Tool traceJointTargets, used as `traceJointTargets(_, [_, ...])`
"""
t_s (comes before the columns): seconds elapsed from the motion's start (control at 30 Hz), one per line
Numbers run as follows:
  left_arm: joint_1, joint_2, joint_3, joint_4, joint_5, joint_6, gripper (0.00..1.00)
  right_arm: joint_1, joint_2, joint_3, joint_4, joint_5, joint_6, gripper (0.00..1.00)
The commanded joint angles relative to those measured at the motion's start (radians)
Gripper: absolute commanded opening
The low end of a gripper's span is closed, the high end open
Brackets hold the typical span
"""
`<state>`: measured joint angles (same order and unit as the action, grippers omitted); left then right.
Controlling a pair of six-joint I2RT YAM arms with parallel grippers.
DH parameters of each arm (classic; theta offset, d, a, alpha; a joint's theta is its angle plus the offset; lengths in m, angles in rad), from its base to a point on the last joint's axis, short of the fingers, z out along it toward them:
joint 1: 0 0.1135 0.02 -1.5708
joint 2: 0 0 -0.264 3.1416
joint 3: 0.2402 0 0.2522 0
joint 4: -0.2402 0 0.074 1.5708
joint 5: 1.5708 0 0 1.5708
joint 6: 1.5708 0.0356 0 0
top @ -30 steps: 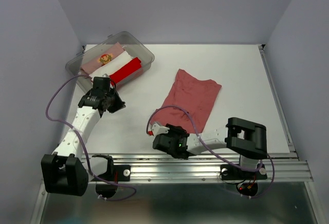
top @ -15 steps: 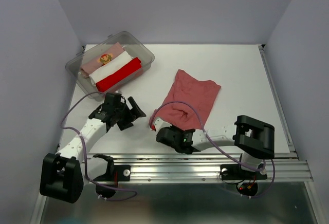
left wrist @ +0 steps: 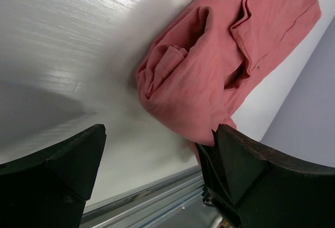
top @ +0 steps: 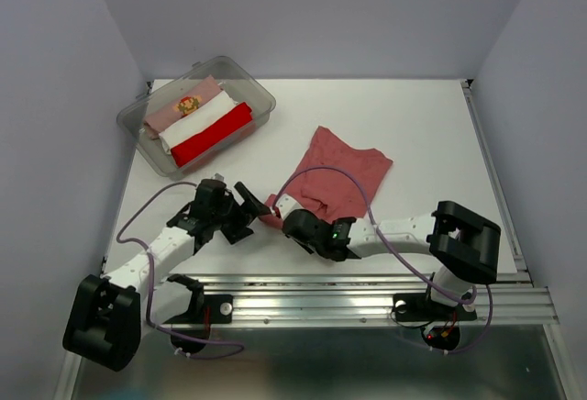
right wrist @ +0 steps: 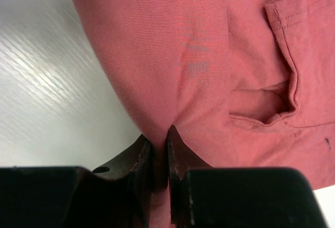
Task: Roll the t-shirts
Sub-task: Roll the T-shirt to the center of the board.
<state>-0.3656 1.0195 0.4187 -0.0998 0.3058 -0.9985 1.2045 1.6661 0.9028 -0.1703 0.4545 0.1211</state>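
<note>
A: Where's the tee rn?
B: The brick-red t-shirt [top: 348, 175] is on the table [top: 422, 116], mid-right. It's well apart from the tub [top: 263, 99] at far left w/ the pink roll [top: 182, 106], white roll [top: 197, 121] & red roll [top: 213, 134] in it.
A: Hands?
B: The right gripper [right wrist: 157, 136] is pinched on a fold at the tee's near-left end, cloth drawn up btw the fingers. The left gripper [top: 244, 211] is spread wide w/ nothing in it.
A: Tee vs the left one?
B: Just to its right. In the wrist view the bunched corner sits ahead of the open fingers, not touching afaict.
A: Long axis?
B: Diagonal, near-left to far-right. The bunched end points at the arms, the flatter end at the far-right corner. Neck vs hem, can't tell.
A: Nearer arm?
B: Right, it's already on the cloth. Prob the left needs to close on that same near end beside it, then both roll along the diagonal.
</note>
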Motion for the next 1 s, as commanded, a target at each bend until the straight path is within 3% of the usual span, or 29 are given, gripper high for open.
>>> traceJointTargets(0.0, [-0.025,-0.019,-0.052,0.147,-0.007,-0.104,0.99,-0.005,-0.026,0.054,0.049,-0.077,0.044,0.04])
traceJointTargets(0.37, [-0.062,0.097,-0.129,0.4,-0.028,-0.199,0.95,-0.023,-0.009,0.074,0.051,-0.117,0.068,0.03])
traceJointTargets(0.5, [-0.081,0.157,-0.109,0.419,-0.06,-0.201,0.81,-0.023,-0.011,0.076,0.051,-0.117,0.069,0.04])
traceJointTargets(0.6, [-0.087,0.186,-0.09,0.422,-0.074,-0.203,0.61,-0.023,-0.011,0.079,0.035,-0.105,0.068,0.05])
traceJointTargets(0.7, [-0.087,0.185,-0.081,0.422,-0.085,-0.204,0.4,-0.023,-0.016,0.074,0.02,-0.093,0.061,0.16])
traceJointTargets(0.73, [-0.085,0.183,-0.077,0.42,-0.085,-0.204,0.36,-0.023,-0.016,0.074,0.011,-0.093,0.061,0.28])
traceJointTargets(0.8, [-0.087,0.185,-0.067,0.413,-0.086,-0.201,0.31,-0.023,-0.025,0.077,-0.003,-0.085,0.054,0.52])
traceJointTargets(0.97, [-0.087,0.183,-0.055,0.385,-0.086,-0.2,0.19,-0.013,-0.055,0.073,-0.02,-0.038,0.035,0.78])
